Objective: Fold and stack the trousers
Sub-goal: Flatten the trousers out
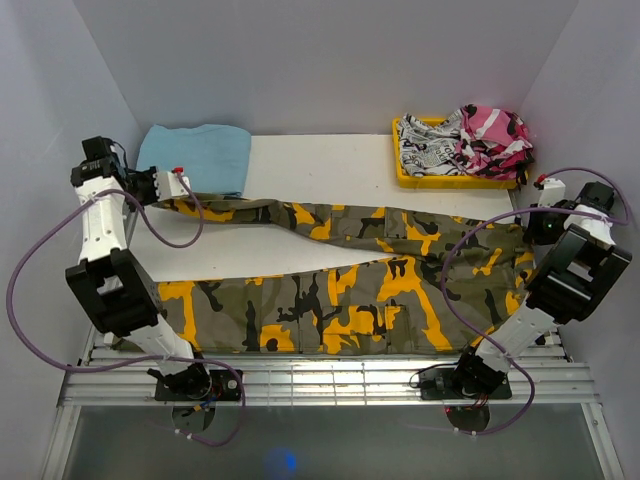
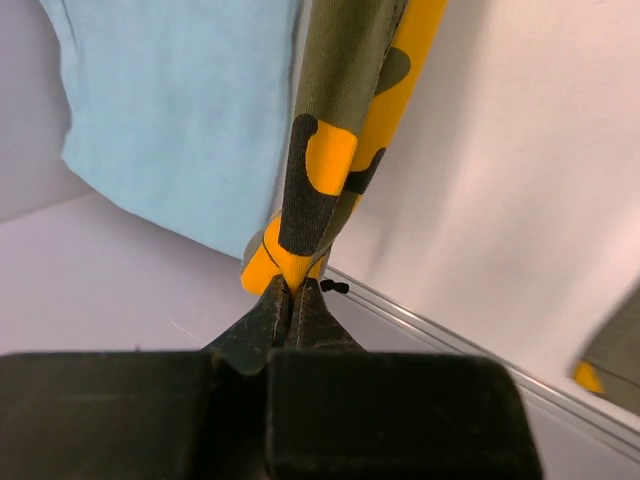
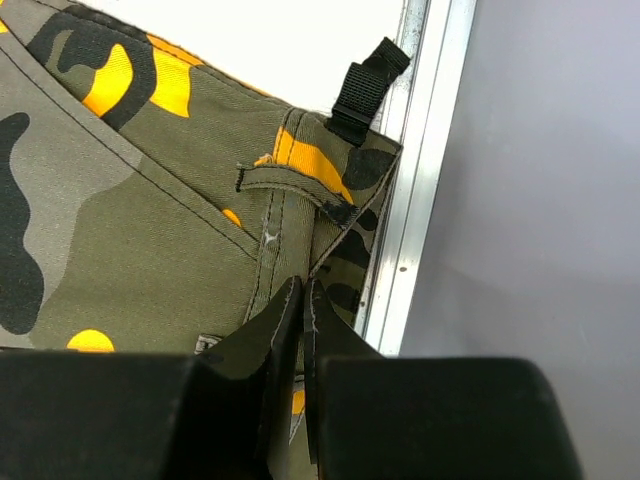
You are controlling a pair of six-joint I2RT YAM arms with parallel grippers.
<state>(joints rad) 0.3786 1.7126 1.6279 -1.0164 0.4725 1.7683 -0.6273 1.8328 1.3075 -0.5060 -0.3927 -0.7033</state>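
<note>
My left gripper (image 2: 295,292), clamped on a cuff of the trousers (image 1: 340,295); my right gripper (image 3: 303,292), clamped on their waistband (beside a belt loop (image 3: 292,183)).

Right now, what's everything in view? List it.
trousers: 1, olive/orange/black camo, spread across table, waist right, legs left
cloth: 1, light blue, folded, far left corner
tray: 1, yellow, far right corner
printed garment: 1, black and white, in tray, left side
pink garment: 1, pink/black/white camo, in tray, right side
table: 1, white
left gripper: 1, black, shut on far leg's hem
right gripper: 1, black, shut on waistband corner at table's right edge
</note>
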